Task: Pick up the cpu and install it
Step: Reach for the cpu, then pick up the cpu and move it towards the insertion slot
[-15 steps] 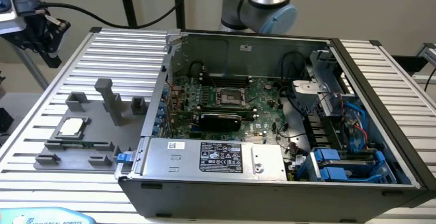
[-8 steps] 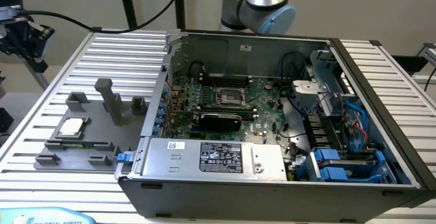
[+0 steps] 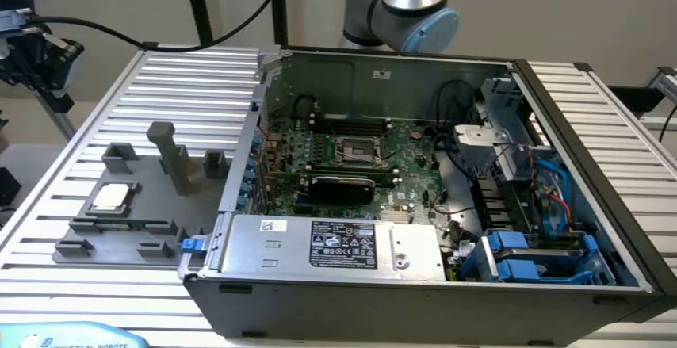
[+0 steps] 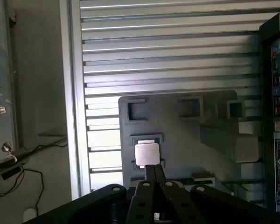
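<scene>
The square, silvery, beige-rimmed cpu (image 3: 111, 196) lies on the fixture (image 3: 158, 207) near the empty, closed gripper (image 4: 154, 169); a label (image 3: 79, 341) reads UNIVERSAL ROBOTS.

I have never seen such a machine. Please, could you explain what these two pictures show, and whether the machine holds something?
This is one robot arm at a ribbed metal table. The exterior picture comes from a camera off the arm; the wrist picture comes from a camera on the arm, looking past its gripper. On the table stand an open computer case and a grey fixture plate. The cpu, a small silvery square, lies on that plate. The gripper's two fingers are shut together and hold nothing.
</scene>
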`<state>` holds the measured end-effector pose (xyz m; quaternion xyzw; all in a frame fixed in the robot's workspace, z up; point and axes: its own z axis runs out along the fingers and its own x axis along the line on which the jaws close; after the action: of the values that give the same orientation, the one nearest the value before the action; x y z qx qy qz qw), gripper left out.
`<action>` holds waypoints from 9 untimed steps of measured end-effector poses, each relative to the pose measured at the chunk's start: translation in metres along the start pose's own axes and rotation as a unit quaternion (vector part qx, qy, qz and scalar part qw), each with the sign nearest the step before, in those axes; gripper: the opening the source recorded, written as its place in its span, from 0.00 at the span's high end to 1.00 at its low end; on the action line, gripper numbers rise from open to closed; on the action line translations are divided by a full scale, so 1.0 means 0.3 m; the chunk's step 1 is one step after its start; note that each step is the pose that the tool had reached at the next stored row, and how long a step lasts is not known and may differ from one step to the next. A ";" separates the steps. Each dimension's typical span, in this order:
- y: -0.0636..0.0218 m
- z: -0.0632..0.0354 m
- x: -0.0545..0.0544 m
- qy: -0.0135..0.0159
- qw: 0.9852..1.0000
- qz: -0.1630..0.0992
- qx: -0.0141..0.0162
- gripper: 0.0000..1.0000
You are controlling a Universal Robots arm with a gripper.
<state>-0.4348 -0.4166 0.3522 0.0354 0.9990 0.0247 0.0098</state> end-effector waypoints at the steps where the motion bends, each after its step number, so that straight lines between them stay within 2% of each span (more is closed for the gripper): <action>1: 0.000 0.000 0.000 0.000 1.000 0.000 0.000 0.89; 9: 0.000 0.000 0.000 0.000 1.000 0.000 0.000 0.88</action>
<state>-0.4348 -0.4166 0.3522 0.0356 0.9990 0.0247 0.0098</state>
